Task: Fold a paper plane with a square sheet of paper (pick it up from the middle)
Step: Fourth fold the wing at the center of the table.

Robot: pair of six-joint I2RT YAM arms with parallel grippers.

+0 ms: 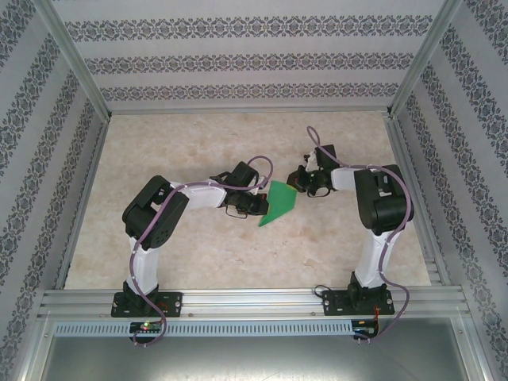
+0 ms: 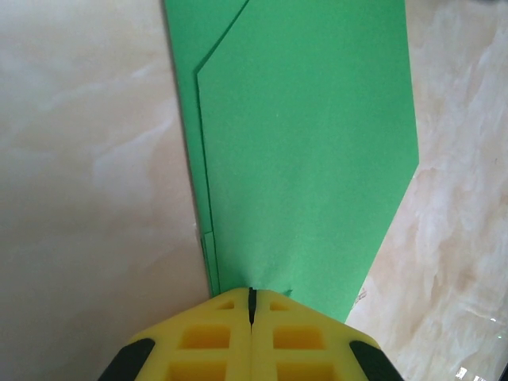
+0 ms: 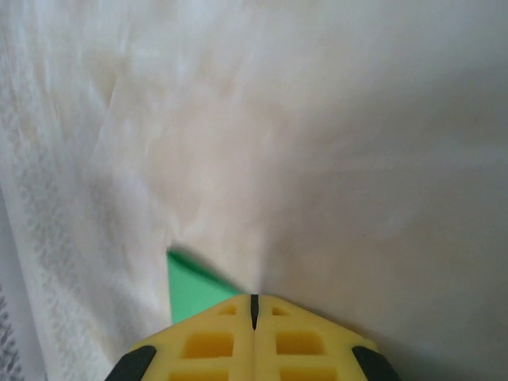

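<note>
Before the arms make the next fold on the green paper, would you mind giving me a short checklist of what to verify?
1. Left gripper shut: ok, its tip sits at the near edge of the green paper.
2. Right gripper shut: ok, its tip is over one paper corner.
3. Paper lying between both grippers on the table: ok.
4. Folded layers flush: not ok, a strip of the lower layer shows beside the top one.
5. Fingertips actually pressing the paper down: cannot tell.

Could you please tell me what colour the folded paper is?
The paper is plain bright green, clearest in the left wrist view.
</note>
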